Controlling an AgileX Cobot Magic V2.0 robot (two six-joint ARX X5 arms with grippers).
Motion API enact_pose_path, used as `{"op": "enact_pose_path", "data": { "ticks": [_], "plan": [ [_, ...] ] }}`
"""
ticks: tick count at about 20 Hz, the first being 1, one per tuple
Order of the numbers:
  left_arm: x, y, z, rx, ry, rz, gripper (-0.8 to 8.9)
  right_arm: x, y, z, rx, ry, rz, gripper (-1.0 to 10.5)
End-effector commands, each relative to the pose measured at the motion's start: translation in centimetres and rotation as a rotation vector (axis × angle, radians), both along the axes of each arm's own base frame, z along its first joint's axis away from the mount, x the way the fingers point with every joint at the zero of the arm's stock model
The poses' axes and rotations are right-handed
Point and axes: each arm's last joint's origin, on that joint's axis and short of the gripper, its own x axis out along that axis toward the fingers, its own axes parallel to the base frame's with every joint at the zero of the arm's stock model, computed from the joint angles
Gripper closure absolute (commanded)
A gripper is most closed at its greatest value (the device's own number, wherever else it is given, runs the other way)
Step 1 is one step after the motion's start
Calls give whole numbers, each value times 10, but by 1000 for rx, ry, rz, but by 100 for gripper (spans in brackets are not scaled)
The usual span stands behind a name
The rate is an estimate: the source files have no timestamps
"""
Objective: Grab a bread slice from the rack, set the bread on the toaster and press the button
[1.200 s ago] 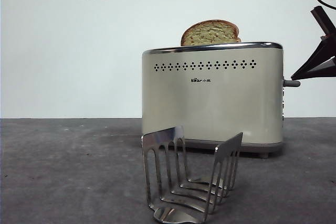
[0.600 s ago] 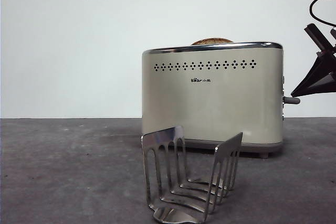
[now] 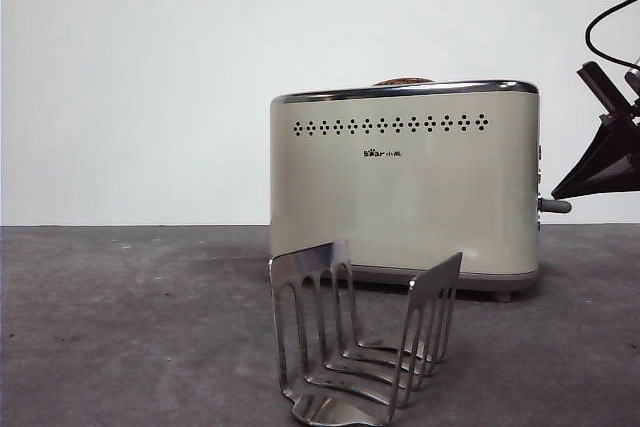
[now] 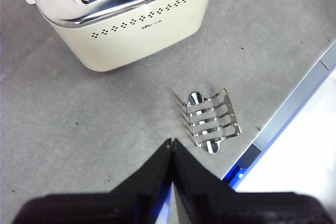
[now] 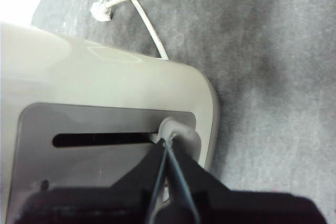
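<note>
R gripper (image 5: 167,142) on button (image 5: 181,134), cable (image 5: 142,14) nearby

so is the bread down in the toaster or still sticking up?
Down. Only the slice of bread's crust edge shows above the toaster rim; right gripper on the button.

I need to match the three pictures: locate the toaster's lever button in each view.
Front view: the button sticks out of the toaster's right end, under the right gripper.
Left wrist view: not visible.
Right wrist view: button at the slot's end, touching the shut gripper's tip.
Shared landmark: the toaster.
</note>
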Motion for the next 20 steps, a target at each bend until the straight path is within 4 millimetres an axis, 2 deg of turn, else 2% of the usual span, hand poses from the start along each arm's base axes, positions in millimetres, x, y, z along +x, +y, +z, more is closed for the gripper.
{"op": "enact_pose_path", "data": {
  "ticks": [1, 6, 14, 20],
  "plan": [
    [0, 2, 0, -5, 0, 14, 821, -5, 2, -22, -28, 106, -9, 953],
    [1, 3, 0, -5, 0, 22, 821, -6, 8, -27, -83, 136, -3, 953],
    [0, 4, 0, -7, -2, 21, 821, -8, 7, -32, -135, 174, -18, 953],
    [0, 4, 0, -5, -4, 17, 821, -7, 8, -31, -100, 148, 8, 953]
  ]
}}
